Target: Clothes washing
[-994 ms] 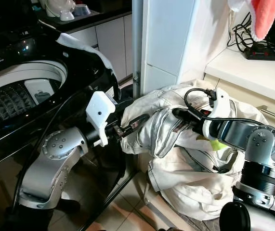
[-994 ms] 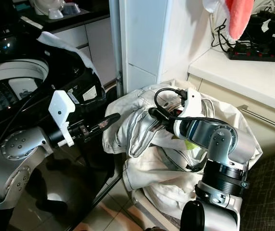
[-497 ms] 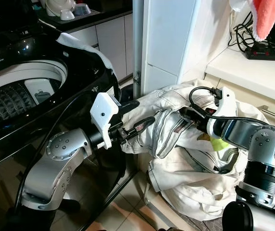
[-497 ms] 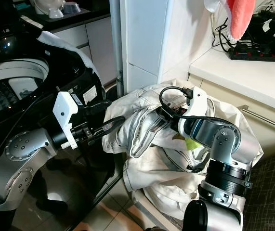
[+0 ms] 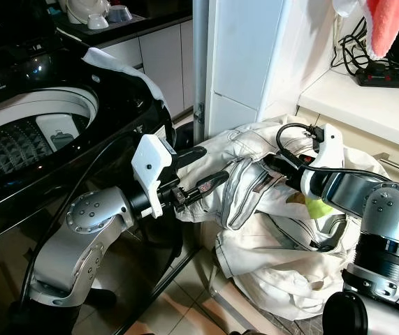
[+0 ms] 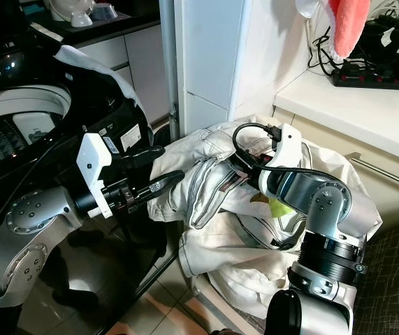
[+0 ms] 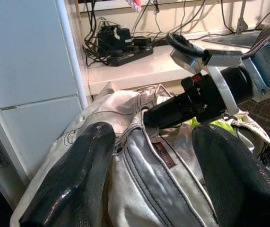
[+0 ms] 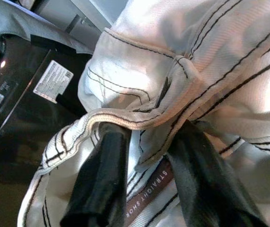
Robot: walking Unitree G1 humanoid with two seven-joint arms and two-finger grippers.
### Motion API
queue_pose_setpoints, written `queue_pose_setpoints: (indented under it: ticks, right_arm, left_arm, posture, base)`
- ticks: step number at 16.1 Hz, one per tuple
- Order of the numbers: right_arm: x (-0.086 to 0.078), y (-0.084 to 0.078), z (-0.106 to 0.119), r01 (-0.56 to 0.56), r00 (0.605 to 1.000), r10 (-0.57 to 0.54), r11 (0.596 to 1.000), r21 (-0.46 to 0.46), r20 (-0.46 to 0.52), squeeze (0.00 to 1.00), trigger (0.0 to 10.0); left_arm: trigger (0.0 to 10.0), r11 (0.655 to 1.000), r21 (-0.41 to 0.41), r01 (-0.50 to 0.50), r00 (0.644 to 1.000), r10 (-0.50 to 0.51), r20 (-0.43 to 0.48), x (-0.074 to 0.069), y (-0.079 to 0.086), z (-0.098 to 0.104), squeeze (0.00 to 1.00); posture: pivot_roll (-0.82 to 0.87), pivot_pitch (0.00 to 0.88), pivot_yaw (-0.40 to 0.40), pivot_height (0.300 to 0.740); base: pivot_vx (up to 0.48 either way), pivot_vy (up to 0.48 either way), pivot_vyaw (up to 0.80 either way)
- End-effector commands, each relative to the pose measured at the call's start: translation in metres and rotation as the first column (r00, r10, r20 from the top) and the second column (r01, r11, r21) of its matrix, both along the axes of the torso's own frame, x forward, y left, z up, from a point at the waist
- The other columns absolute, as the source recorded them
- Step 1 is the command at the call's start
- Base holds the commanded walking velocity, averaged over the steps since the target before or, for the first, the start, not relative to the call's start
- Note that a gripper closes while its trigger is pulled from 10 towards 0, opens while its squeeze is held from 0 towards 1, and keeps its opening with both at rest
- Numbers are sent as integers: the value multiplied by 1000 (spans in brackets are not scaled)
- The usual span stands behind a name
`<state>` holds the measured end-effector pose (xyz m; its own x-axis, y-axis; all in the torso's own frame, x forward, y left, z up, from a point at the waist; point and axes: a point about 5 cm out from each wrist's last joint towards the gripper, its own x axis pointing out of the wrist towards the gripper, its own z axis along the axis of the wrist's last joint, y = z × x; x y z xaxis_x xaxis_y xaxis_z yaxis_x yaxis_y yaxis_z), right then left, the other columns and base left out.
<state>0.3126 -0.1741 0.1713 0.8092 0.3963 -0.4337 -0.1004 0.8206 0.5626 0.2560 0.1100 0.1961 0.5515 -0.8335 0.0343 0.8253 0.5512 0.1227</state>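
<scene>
cream cotton-twill garment with dark stitching: matt woven cloth
glossy black washing machine: mirror-smooth
silver arms: brushed metal

The left gripper has opened and edged toward the jeans, with the right gripper at their waistband.

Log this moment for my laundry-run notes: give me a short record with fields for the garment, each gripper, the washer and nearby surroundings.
garment: pale cream jeans, heaped beside the washer
right gripper: right gripper with both fingers straddling a fold of the waistband near its brown label
left gripper: left gripper open, fingers spread on either side of part of the jeans
washer: black top-loading washing machine, lid up, drum exposed
surroundings: white counter with a power strip; red-and-white cloth hanging above
</scene>
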Motion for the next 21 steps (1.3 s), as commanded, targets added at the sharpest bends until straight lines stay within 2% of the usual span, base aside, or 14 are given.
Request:
queue_pose_setpoints:
  ticks: [1, 5, 9, 11, 13, 15, 16, 17, 18, 19, 21]
  right_arm:
    - [-1, -5, 5, 13, 999, -13, 1000, 5, 38, 0, 0]
    - [-3, -6, 15, -4, 996, 1, 1000, 28, 93, 0, 0]
    - [-15, -9, 41, -123, 964, 99, 989, 82, 247, 0, 0]
    - [-28, -22, 65, -184, 916, 122, 974, 130, 383, 0, 0]
    - [-38, -31, 86, -231, 867, 153, 967, 111, 475, 0, 0]
    - [-52, -32, 116, -341, 773, 250, 939, 48, 583, 0, 0]
    - [-56, -30, 130, -391, 721, 276, 919, 44, 635, 0, 0]
    - [-57, -30, 138, -420, 690, 276, 906, 60, 669, 0, 0]
    - [-57, -29, 142, -430, 679, 271, 900, 70, 683, 0, 0]
    - [-57, -24, 147, -445, 660, 286, 894, 55, 694, 0, 0]
    - [-56, -16, 151, -449, 653, 299, 893, 37, 696, 0, 0]
  left_arm:
    - [10000, 1000, 11, 17, 1000, -17, -8, -2, -2, -1, 0]
    - [10000, 1000, 12, 0, 1000, 0, -4, 0, 0, -2, 0]
    - [10000, 1000, 4, -18, 1000, 18, 1, 1, -1, -2, 0]
    - [10000, 999, -10, -36, 999, 36, 12, 2, 0, 0, 0]
    - [10000, 996, -46, -76, 996, 78, 45, 9, 1, 6, 0]
    - [10000, 988, -97, -117, 983, 129, 128, 21, -1, 24, 0]
    - [10000, 978, -187, -96, 981, 125, 149, 26, -7, 38, 0]
    - [10000, 967, -248, -63, 982, 104, 155, 28, -12, 48, 569]
    - [10000, 957, -288, -25, 986, 71, 150, 27, -16, 53, 569]
    - [10000, 939, -337, 73, 985, -16, 170, 26, -30, 65, 1000]
    - [10000, 947, -305, 99, 979, -37, 202, 31, -45, 68, 1000]
  posture:
    - [-5, 0, 17, 740]
    - [-11, 0, 17, 740]
    - [-14, 0, 7, 740]
    - [-20, 0, 6, 740]
    - [-20, 0, 6, 740]
    - [-53, 0, 23, 740]
    - [-58, 0, 26, 740]
    - [-67, 0, 31, 740]
    - [-71, 0, 35, 740]
    - [-81, 0, 44, 740]
    - [-88, 0, 54, 740]
  base:
    - [0, 0, 0]
    - [0, 0, 0]
    - [0, 0, 0]
    - [0, 0, 0]
    - [0, 0, 0]
    - [0, 0, 0]
    - [0, 0, 0]
    - [0, 0, 0]
    - [0, 0, 0]
    - [0, 0, 0]
    - [0, 0, 0]
